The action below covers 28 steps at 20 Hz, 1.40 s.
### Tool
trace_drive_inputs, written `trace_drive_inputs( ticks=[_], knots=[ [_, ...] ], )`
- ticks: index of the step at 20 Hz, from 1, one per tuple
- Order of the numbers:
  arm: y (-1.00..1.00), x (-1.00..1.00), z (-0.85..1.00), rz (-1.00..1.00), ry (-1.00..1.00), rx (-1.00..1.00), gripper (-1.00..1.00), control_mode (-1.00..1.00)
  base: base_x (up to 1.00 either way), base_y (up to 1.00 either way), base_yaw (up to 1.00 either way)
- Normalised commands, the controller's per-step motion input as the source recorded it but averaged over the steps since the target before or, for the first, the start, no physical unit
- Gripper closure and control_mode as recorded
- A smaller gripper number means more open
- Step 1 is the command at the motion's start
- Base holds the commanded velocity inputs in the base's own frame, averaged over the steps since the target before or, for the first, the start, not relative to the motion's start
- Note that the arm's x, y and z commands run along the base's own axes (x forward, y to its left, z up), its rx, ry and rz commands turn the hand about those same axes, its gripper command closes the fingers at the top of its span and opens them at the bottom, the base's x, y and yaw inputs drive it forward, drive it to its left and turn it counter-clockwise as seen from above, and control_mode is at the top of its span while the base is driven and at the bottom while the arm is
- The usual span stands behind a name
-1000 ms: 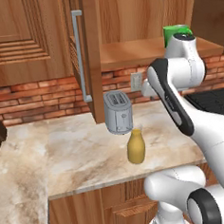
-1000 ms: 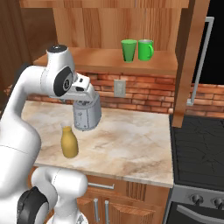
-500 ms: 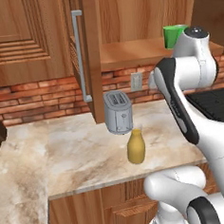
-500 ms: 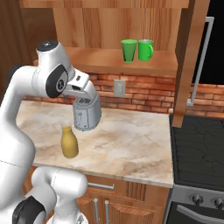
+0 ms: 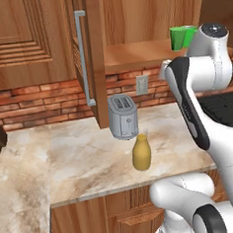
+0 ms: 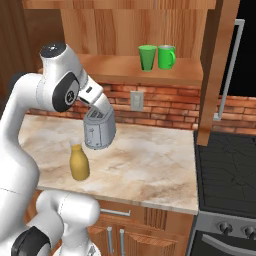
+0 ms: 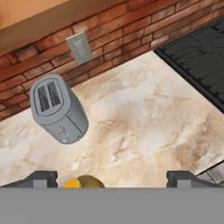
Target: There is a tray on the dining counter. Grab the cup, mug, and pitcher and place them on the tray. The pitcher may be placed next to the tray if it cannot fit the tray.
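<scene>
Since a second ago my arm has swung higher, its upper joint now level with the shelf, while nothing on the counter has shifted. From the left in the right base view, I see the pitcher (image 6: 79, 162) upright near the front edge of the marbled counter (image 6: 150, 165), just in front of the grey toaster (image 6: 99, 129). Further right, the cup (image 6: 147, 57) and mug (image 6: 166, 56) stand side by side on the wooden shelf (image 6: 130, 70). In the hand view my gripper (image 7: 111, 178) is spread wide and empty, with the pitcher's top just inside the left finger (image 7: 43, 178), below the hand.
</scene>
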Motion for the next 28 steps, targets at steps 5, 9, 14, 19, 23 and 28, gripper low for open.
trace_drive_inputs(
  ticks=[5,9,14,19,23,28],
  knots=[
    [-0.21,0.0,0.14,-0.21,-0.09,0.2,-1.0,-1.0,0.0,0.0,0.0],
    [-0.04,0.0,0.19,-0.24,-0.07,0.17,-1.0,-1.0,0.0,0.0,0.0],
    [-0.13,0.0,0.17,-0.2,-0.07,0.17,-1.0,-1.0,0.0,0.0,0.0],
    [-0.19,0.0,0.17,-0.12,-0.09,0.16,-1.0,-1.0,0.0,0.0,0.0],
    [-0.32,0.12,0.2,-0.02,-0.07,0.15,-1.0,-1.0,0.0,0.0,0.0],
    [-0.32,0.27,0.24,0.0,-0.06,0.14,-1.0,-1.0,0.0,0.0,0.0]
  ],
)
